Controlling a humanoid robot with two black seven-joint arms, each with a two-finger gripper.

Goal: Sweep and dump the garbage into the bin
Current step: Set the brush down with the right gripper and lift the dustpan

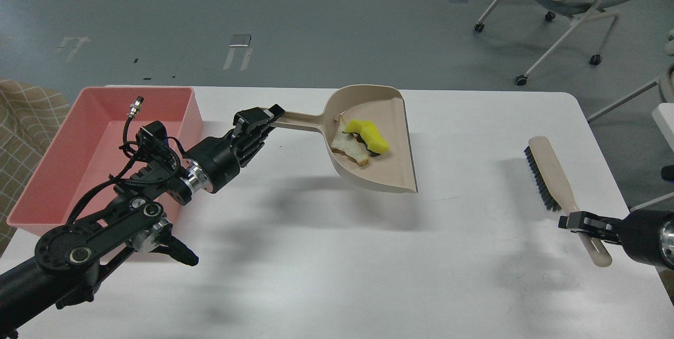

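The left gripper (261,118) clamps the beige plastic dustpan (387,170) handle mid-desk (337,255), carrying the yellow chunk (368,135) and pale bread wedge (349,147); tilting early could spill them short of the pink tub (89,133) at the desk's left edge. The right gripper (582,221) holds the beige brush (553,176).

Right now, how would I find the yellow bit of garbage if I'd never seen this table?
Start at the white table and find the beige dustpan held up by the left claw near the middle. Two scraps lie inside; the yellow chunk is the bright one with a dark green edge, beside the pale bread-like wedge.
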